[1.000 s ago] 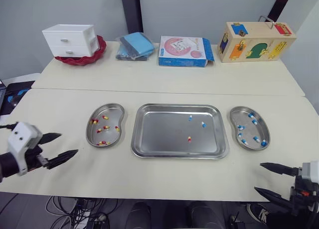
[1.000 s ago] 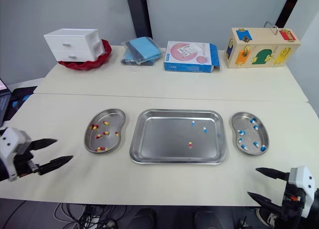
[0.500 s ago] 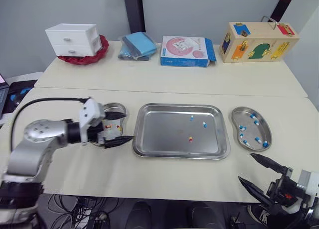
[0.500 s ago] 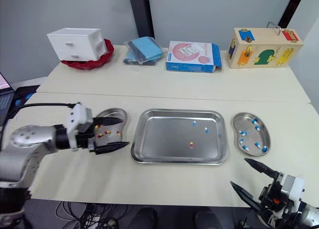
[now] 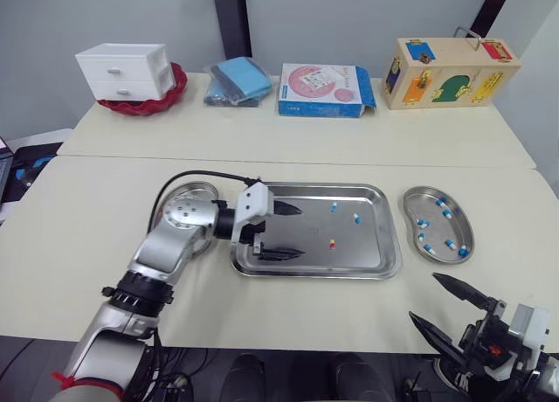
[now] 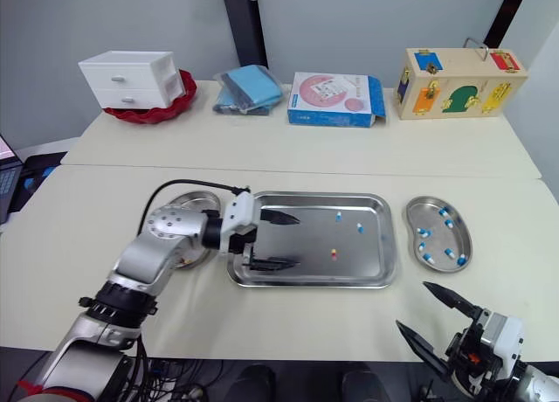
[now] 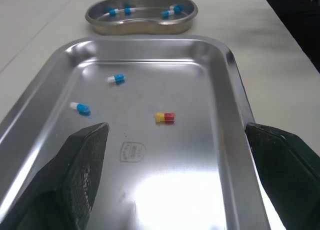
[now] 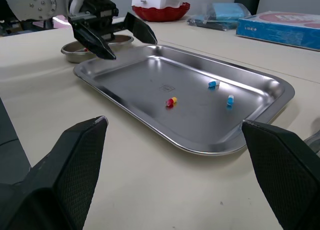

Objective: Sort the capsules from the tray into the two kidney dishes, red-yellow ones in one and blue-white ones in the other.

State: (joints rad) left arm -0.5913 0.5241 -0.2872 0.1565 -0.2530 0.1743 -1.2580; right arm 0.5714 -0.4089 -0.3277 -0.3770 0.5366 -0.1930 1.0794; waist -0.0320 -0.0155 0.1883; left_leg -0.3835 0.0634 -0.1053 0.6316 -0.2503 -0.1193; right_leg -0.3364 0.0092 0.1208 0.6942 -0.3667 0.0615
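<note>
My left pincer (image 5: pixel 294 232) hovers open over the left half of the tray (image 5: pixel 349 272). Its fingers point right at the red-yellow capsule (image 5: pixel 332 243) near the tray's middle, with two blue-white capsules (image 5: pixel 356 218) beyond it; my right pincer (image 5: pixel 424 297) is open and empty at the near right edge of the worktop (image 5: pixel 288 306). Step in hand, as I judge it: approach to the red-yellow capsule. Next: advance, straddle it, close, then carry it to the left dish (image 5: pixel 199 188). The stamp (image 7: pixel 131 151) in the tray floor and the print on the blue box (image 5: pixel 323 90) are unreadable.
</note>
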